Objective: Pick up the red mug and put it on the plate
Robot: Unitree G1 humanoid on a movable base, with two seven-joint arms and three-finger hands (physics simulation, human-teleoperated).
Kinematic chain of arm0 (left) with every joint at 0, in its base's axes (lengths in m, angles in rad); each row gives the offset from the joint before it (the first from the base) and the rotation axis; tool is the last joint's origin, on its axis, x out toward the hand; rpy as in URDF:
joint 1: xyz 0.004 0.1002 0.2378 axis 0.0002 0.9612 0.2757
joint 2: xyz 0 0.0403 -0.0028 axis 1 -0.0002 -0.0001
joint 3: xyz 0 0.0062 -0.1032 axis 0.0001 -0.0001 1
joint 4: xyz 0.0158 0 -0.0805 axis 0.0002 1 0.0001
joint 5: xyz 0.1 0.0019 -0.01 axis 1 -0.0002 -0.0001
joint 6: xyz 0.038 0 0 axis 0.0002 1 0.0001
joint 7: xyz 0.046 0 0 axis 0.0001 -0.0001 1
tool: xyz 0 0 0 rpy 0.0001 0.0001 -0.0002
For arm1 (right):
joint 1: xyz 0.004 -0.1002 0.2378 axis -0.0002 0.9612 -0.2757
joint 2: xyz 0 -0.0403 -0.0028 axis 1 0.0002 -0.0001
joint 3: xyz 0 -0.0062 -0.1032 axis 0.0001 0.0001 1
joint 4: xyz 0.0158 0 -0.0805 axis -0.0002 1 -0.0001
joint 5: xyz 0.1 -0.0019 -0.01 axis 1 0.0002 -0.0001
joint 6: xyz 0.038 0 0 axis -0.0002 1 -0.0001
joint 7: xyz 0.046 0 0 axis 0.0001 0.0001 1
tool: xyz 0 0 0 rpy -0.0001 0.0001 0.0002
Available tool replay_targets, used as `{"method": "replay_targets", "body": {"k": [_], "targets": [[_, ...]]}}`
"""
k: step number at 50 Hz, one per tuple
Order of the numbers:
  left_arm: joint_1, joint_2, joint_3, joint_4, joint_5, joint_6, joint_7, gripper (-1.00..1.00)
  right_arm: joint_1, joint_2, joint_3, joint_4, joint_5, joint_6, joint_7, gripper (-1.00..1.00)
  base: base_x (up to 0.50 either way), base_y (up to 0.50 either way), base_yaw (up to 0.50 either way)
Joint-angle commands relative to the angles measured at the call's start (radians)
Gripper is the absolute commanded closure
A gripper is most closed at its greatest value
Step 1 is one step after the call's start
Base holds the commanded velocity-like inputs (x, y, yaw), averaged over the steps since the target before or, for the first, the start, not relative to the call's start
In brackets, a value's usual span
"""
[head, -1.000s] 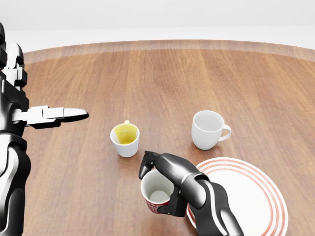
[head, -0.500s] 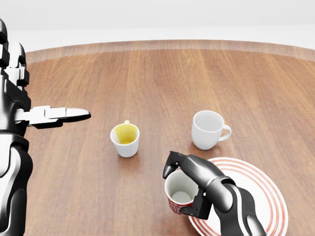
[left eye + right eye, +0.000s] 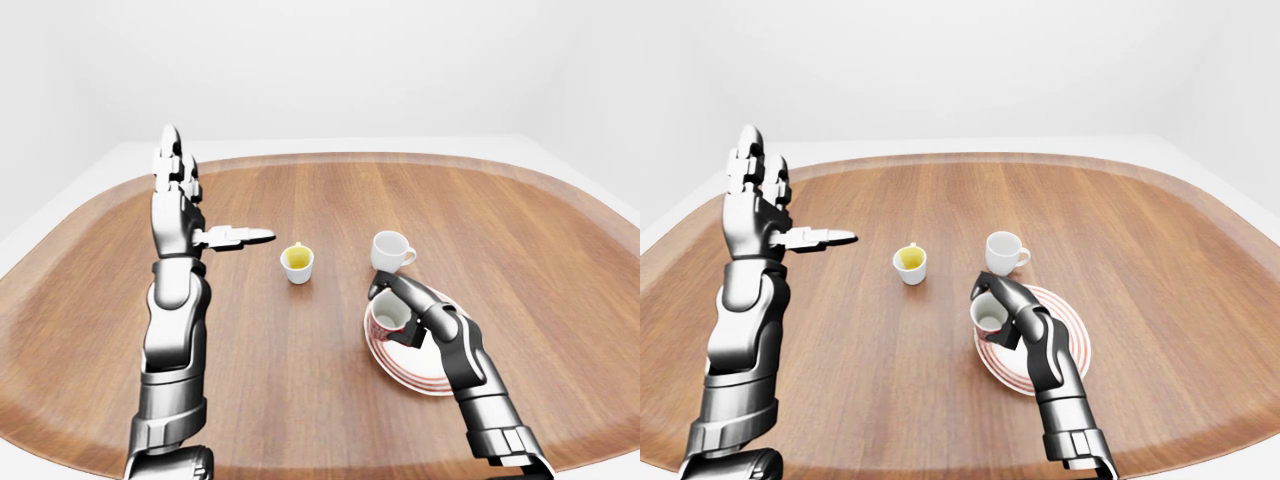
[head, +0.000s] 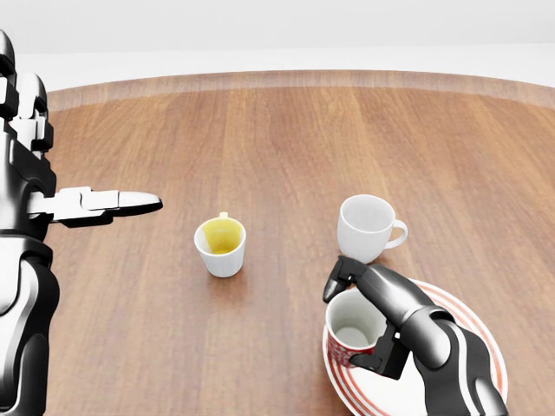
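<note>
red mug [image 4: 351,350] white inside, red-ringed white plate [image 4: 473,342], white cup [image 4: 366,227], brown wood table [image 4: 286,147]

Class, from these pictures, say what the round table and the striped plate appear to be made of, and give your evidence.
The round brown table looks like varnished wood: long grain streaks and a soft sheen. The white plate with red rings looks like glazed ceramic, smooth and glossy, though a render leaves that open.

A bare simulated test setting is shown, not a furnished room: a rounded wooden surface [image 3: 330,200] is set against plain white walls and floor. Domestic tableware is laid out on it, namely a red-striped plate [image 4: 468,329], a white cup [image 4: 364,227] and a yellow-lined cup [image 4: 221,246].
</note>
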Motion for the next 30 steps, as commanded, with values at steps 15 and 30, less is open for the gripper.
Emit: {"method": "replay_targets", "body": {"k": [15, 30], "targets": [[0.004, -0.006, -0.004, -0.031, 0.01, 0.0, -0.002, -1.0, -0.005, -0.074, -0.075, 0.065, 0.048, 0.0, -0.028, 1.0, 0.0, 0.0, 0.0], [0.003, -0.011, -0.009, -0.044, 0.012, 0.0, 0.0, -1.0, -0.034, -0.125, -0.113, 0.182, 0.104, 0.0, -0.07, 1.0, 0.0, 0.0, 0.0]]}}
